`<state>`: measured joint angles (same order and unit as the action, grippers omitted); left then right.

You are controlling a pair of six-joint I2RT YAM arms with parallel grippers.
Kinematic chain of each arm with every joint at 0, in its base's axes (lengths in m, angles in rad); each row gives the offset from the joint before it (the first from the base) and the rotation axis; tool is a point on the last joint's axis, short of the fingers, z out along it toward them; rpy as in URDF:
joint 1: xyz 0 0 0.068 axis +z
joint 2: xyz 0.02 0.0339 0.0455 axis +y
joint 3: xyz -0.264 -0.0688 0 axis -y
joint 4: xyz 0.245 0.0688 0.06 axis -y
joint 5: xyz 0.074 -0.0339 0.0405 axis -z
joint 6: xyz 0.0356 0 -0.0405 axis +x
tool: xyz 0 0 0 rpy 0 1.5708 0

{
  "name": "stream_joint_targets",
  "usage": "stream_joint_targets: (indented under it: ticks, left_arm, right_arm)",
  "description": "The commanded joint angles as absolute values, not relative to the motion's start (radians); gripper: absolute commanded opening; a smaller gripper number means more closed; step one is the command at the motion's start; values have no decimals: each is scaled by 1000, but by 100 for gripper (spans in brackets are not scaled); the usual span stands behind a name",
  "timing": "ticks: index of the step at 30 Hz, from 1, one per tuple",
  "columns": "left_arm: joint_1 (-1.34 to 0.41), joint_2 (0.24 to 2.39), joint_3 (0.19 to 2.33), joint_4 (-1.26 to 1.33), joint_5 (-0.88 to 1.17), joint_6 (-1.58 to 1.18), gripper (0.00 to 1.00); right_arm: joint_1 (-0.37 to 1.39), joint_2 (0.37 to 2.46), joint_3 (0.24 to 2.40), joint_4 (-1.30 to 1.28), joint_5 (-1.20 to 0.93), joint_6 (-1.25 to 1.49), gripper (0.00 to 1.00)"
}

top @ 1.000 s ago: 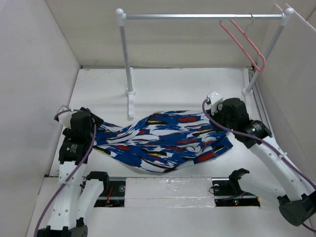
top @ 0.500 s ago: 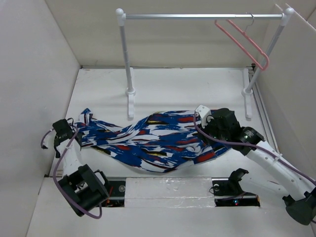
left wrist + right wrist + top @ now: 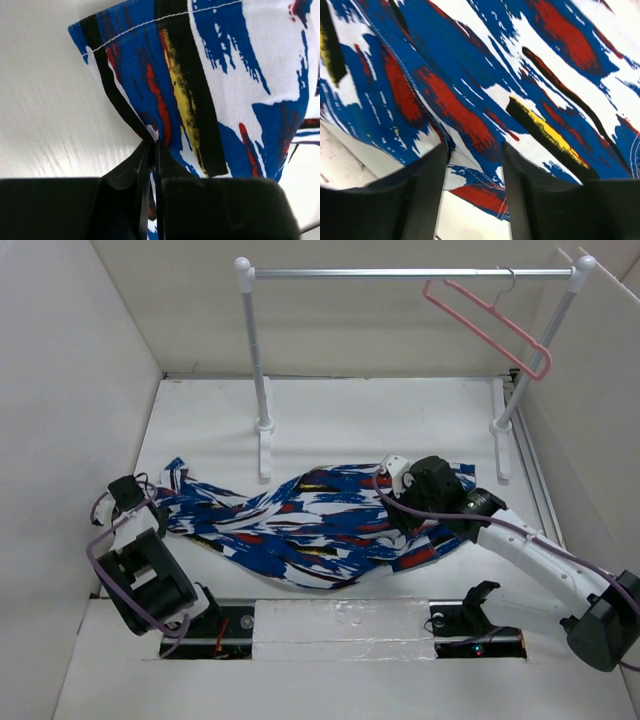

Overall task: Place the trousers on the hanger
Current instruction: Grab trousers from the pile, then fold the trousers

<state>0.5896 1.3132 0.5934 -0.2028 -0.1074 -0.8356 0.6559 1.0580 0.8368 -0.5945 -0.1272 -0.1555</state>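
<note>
Left wrist shows your left gripper (image 3: pixel 152 146) clenched on the trousers (image 3: pixel 215 75) hem (likely for lifting); your right gripper (image 3: pixel 472 162) hovers released.

The black left hand (image 3: pixel 151 146) is pinched tight on the blue-and-white printed fabric trousers (image 3: pixel 225 75); the black right hand (image 3: pixel 474 150) stands parted.

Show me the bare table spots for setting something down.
Free: the table between the rail posts and the trousers; also the far-left corner beside the left post. Crowded: the left end and right part of the trousers, where the left end effector and right end effector are.
</note>
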Motion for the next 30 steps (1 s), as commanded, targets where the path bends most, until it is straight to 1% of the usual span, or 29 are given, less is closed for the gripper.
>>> stream_joint_targets:
  ticks: [1,3,4,5,7,10,13,16,17,18,19,20,21,22,23,24,25,26,27,28,29,30]
  left_arm:
    - [562,1298,656,-254,-103,-790,0]
    - [549,1159,702,-325,-133,-772,0]
    - [549,1103,712,-343,-130,-766,0]
    - [549,991,722,-360,-132,-761,0]
    - [528,945,808,-506,-156,-767,0]
    - [473,881,905,-661,-190,-778,0]
    - [387,847,1004,-755,-259,-795,0]
    - [362,900,1109,-701,-264,-781,0]
    - [362,972,1129,-659,-235,-766,0]
    - [362,1017,1168,-541,-224,-758,0]
    - [362,1066,1198,-487,-210,-753,0]
    - [362,1206,1230,-451,-183,-759,0]
    - [327,1396,1340,-430,-205,-759,0]
    - [327,1397,1421,-451,-206,-752,0]
    - [295,1609,1501,-483,-234,-733,0]
    - [284,1722,1707,-611,-254,-707,0]
    - [275,1820,1815,-694,-280,-695,1]
    - [265,1994,1910,-775,-313,-696,6]
    - [250,2055,2036,-872,-316,-669,15]
    - [239,2083,2045,-879,-322,-655,24]
    - [227,2074,2025,-864,-333,-644,33]
    - [216,2036,1916,-768,-324,-631,52]
  right_arm:
    - [655,1058,847,-528,-75,-106,49]
    - [655,1048,853,-538,-52,-97,42]
    - [655,1040,857,-557,-31,-89,33]
    - [655,1031,862,-571,-20,-87,31]
    - [646,996,871,-621,-6,-94,23]
    - [646,939,908,-710,26,-110,21]
    - [598,902,945,-761,34,-139,20]
    - [505,917,971,-737,8,-207,20]
    - [474,961,983,-730,-27,-225,19]
    - [418,988,1017,-727,-46,-242,19]
    - [408,1011,1037,-715,-57,-256,19]
    - [408,1037,1055,-710,-37,-256,18]
    - [408,1083,1086,-703,-35,-252,18]
    - [399,1098,1092,-695,-37,-247,18]
    - [399,1109,1092,-678,-32,-244,20]
    - [381,1130,1091,-661,-28,-241,24]
    - [344,1143,1089,-652,-26,-233,38]
    - [319,1155,1088,-647,-23,-230,45]
    - [295,1166,1083,-646,-28,-230,53]
    - [267,1184,1075,-634,-35,-227,63]
    - [218,1192,1050,-621,-34,-219,67]
    - [192,1196,1034,-609,-38,-210,69]
